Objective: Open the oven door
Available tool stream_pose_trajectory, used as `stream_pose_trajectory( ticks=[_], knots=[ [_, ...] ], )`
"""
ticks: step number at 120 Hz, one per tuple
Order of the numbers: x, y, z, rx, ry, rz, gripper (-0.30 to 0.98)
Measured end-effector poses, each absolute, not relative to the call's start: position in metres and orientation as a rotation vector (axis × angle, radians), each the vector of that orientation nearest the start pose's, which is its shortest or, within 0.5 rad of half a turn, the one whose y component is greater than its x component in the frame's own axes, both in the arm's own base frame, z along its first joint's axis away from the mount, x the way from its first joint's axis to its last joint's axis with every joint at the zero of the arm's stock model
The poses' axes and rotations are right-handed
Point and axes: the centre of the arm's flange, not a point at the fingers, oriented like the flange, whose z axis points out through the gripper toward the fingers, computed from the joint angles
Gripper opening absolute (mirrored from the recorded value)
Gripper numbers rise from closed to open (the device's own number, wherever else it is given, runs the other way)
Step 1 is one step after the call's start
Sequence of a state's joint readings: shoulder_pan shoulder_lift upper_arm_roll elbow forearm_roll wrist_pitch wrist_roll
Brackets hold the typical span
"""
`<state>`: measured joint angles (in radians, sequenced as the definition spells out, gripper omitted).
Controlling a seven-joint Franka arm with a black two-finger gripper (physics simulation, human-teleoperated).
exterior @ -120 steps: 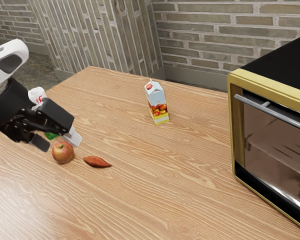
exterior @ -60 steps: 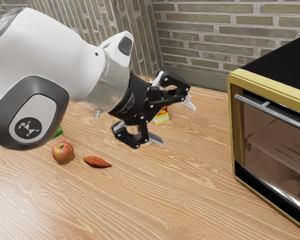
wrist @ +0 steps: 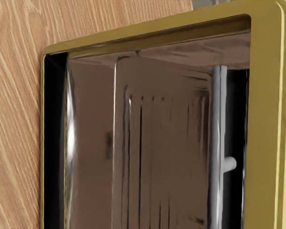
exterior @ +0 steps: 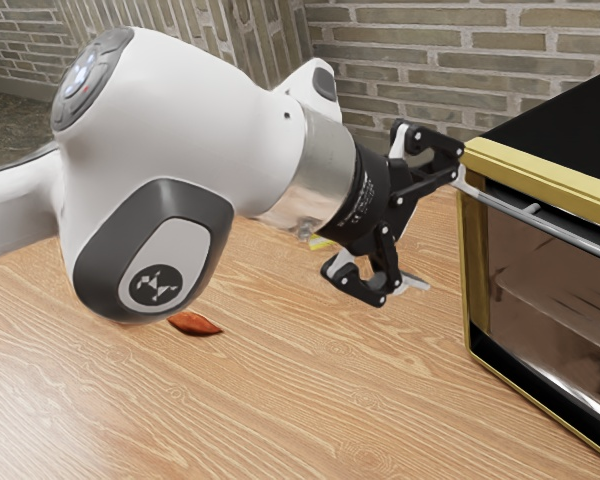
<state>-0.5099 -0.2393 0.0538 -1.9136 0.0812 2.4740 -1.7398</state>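
Fingers (exterior: 416,284) spread apart and empty, your gripper (exterior: 441,233) has travelled from the exterior view's centre to the oven's front edge, right of centre. That brings you from crossing the table (exterior: 360,400) to lining up on the bar handle (exterior: 570,239); the upper fingertip looks near its end, though contact can't be judged. Your glass oven door (exterior: 550,290) is shut, at the exterior view's right. Your white arm (exterior: 195,110) reaches in from the left, wrist tipped slightly downward, one finger above the other. You probably need a small lift to straddle the bar.
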Motion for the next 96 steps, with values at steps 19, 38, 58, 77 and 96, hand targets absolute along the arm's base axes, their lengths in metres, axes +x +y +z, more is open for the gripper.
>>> stream_pose_trajectory(
  ticks=[19, 38, 58, 77, 96],
  knots=[
    [0.494, -0.239, 0.686, 1.903, 1.457, 0.501, 0.68],
    [0.515, -0.237, 0.682, 1.854, 1.513, 0.481, 0.68],
    [0.526, -0.237, 0.674, 1.836, 1.546, 0.453, 0.68],
    [0.546, -0.236, 0.654, 1.872, 1.559, 0.453, 0.68],
    [0.557, -0.224, 0.650, 1.881, 1.564, 0.473, 0.68]
  ],
)
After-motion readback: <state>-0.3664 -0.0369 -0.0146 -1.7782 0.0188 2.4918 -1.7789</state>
